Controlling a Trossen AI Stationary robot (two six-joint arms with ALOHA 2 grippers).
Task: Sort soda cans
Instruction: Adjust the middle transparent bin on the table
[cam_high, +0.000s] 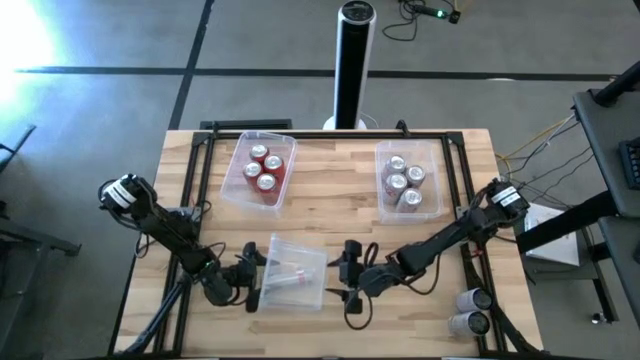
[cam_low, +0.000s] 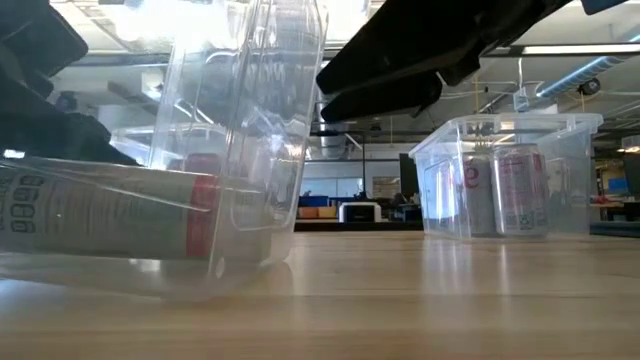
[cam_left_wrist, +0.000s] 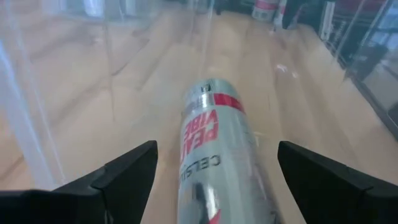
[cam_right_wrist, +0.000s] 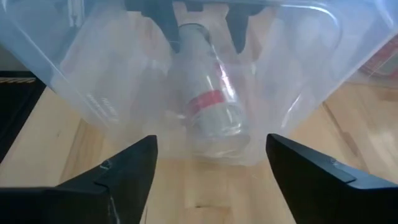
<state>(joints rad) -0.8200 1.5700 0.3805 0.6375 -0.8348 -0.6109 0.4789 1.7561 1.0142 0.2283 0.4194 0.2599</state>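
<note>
Low in the high view, left of centre, we had the left gripper (cam_high: 243, 281) at the open mouth of a tipped clear tub (cam_high: 290, 272), its fingers spread wide around a silver can with a red band (cam_left_wrist: 210, 146) lying inside. The right gripper (cam_high: 348, 281) sat open just right of that tub, holding nothing. Red cans (cam_high: 266, 167) filled the upper-left tub (cam_high: 235, 165), silver cans (cam_high: 403, 181) the upper-right tub (cam_high: 432, 165), and two more cans (cam_high: 471, 310) lay at lower right.

The silver can (cam_left_wrist: 208, 155) between the left gripper (cam_left_wrist: 214, 165) fingers was cut off at its near end; its lettering was readable through the open mouth of the tipped tub (cam_right_wrist: 186, 74).
</note>
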